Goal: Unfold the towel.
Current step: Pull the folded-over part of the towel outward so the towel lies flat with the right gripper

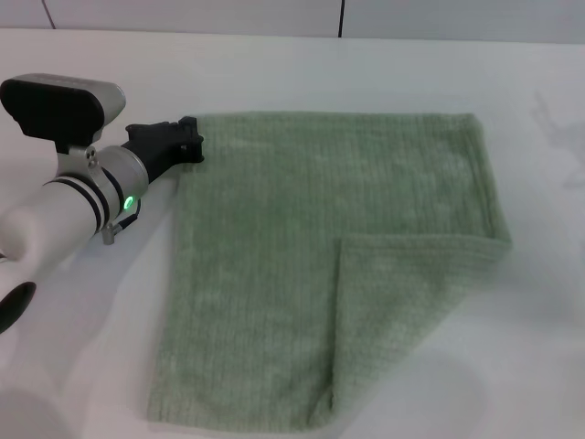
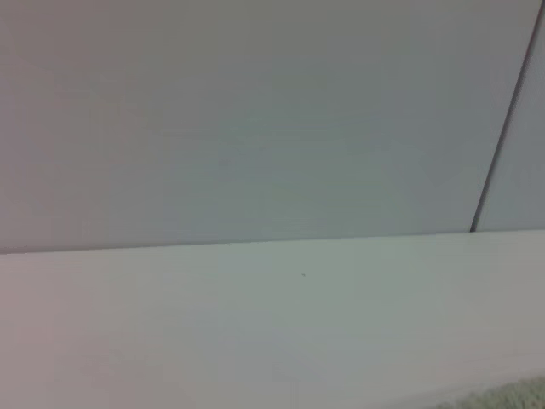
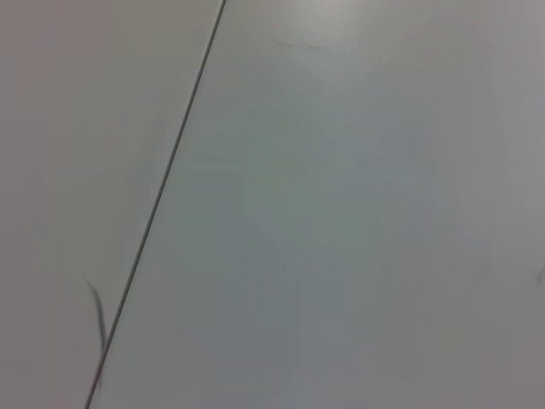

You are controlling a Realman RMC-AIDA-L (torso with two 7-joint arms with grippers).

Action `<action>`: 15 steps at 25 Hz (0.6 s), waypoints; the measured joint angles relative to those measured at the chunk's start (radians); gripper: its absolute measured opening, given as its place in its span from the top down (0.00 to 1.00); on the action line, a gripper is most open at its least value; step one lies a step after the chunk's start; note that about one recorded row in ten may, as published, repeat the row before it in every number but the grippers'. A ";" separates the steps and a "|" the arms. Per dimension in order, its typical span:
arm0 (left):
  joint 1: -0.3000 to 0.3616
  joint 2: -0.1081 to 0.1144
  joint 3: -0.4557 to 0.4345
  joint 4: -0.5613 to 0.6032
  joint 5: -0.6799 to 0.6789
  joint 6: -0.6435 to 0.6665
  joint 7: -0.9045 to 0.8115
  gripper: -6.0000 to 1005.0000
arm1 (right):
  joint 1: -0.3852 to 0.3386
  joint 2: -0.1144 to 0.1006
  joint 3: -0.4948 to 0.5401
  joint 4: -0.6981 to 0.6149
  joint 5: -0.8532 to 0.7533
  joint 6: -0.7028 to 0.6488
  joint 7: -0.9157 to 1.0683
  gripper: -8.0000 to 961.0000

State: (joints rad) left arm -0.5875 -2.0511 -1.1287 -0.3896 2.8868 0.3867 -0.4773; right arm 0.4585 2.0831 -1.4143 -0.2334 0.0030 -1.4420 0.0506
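Note:
The pale sage-green towel [image 1: 302,256] lies flat on the white table [image 1: 82,366]. Its near right corner is folded back over the cloth as a triangular flap [image 1: 402,311]. My left gripper [image 1: 189,140] is low over the table at the towel's far left corner, touching or just beside its edge. A sliver of the towel shows in the left wrist view [image 2: 511,396]. My right gripper is out of view. The right wrist view shows only a pale panel with a dark seam [image 3: 162,196].
The white table stretches around the towel on all sides. A pale wall [image 1: 274,14] with dark seams stands behind the table's far edge. The left arm [image 1: 64,219] lies over the table's left part.

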 joint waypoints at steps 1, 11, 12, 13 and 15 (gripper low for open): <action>0.000 -0.001 0.000 0.001 0.000 -0.002 0.004 1.00 | 0.001 0.000 0.000 0.000 0.000 0.001 0.000 0.16; -0.004 -0.006 0.013 -0.009 0.000 -0.020 0.018 1.00 | 0.007 0.000 -0.004 -0.006 0.000 0.026 0.000 0.16; -0.005 -0.006 0.017 -0.011 0.000 -0.024 0.017 1.00 | 0.008 0.000 -0.004 -0.007 0.000 0.026 0.000 0.16; -0.010 -0.007 0.023 -0.013 0.000 -0.028 0.017 1.00 | 0.010 0.000 -0.004 -0.007 0.000 0.026 0.000 0.16; -0.012 -0.007 0.025 -0.014 0.000 -0.029 0.017 1.00 | 0.011 0.000 -0.004 -0.006 0.000 0.026 0.000 0.16</action>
State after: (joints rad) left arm -0.5996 -2.0584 -1.1032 -0.4032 2.8870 0.3577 -0.4605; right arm 0.4699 2.0831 -1.4180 -0.2391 0.0030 -1.4156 0.0505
